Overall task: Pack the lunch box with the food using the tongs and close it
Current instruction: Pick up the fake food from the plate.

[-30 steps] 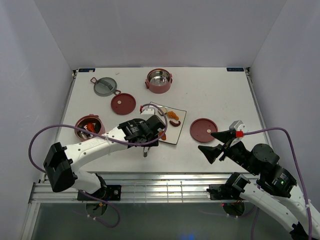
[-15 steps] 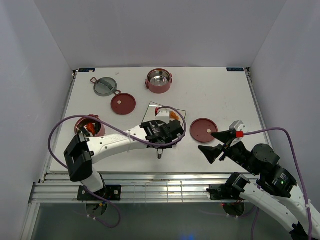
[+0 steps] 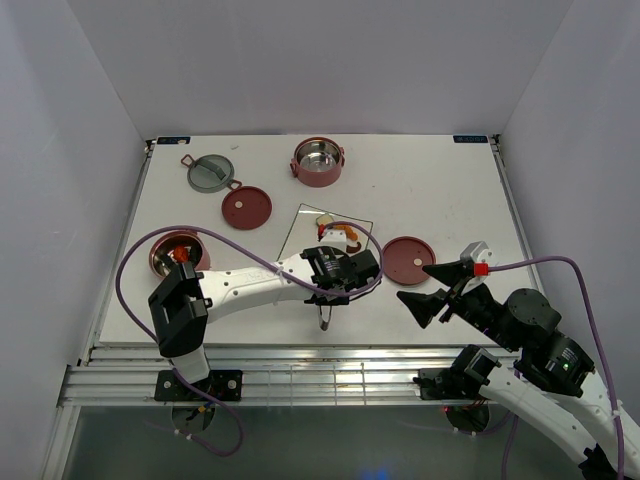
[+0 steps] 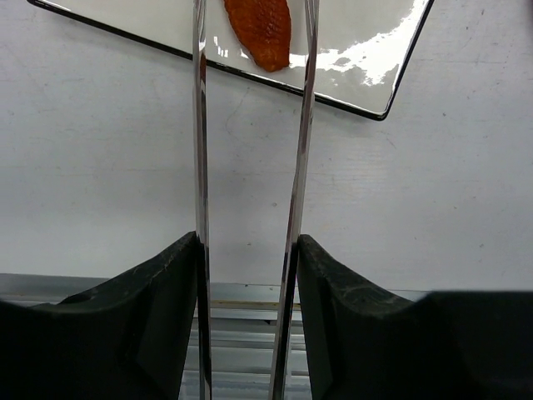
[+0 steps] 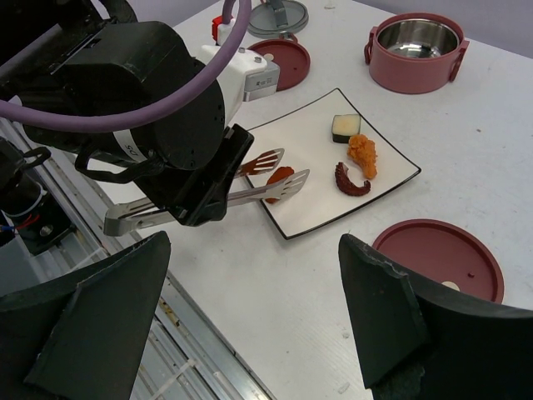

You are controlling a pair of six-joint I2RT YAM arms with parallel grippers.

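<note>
White worktop (image 3: 430, 190), enclosed by plain pale walls on three sides, carries a glossy white square plate (image 5: 321, 204) near its centre. Left gripper (image 4: 248, 250) is clamped on the long silvery metal V-shaped tongs (image 5: 258, 193) close to their hinge end. The two blades stand apart on either side of a flat orange food piece (image 4: 262, 29) at the near edge of the plate. Right gripper (image 3: 418, 285) hangs at the near right with its jaws wide apart and empty. Hazard one: the piece is thin and tapered, so smooth blades squeezed off-centre would likely squirt it out onto the worktop. Hazard two: blades pressed too low could drag or tip the plate; whether they touch it cannot be told. Hazard three: the dusty-red round lunch box bowl (image 3: 175, 252) holding food sits at the near left, well apart from the plate, so a light squeeze risks a drop in transit. The second bowl (image 3: 318, 162), far centre, is empty.
</note>
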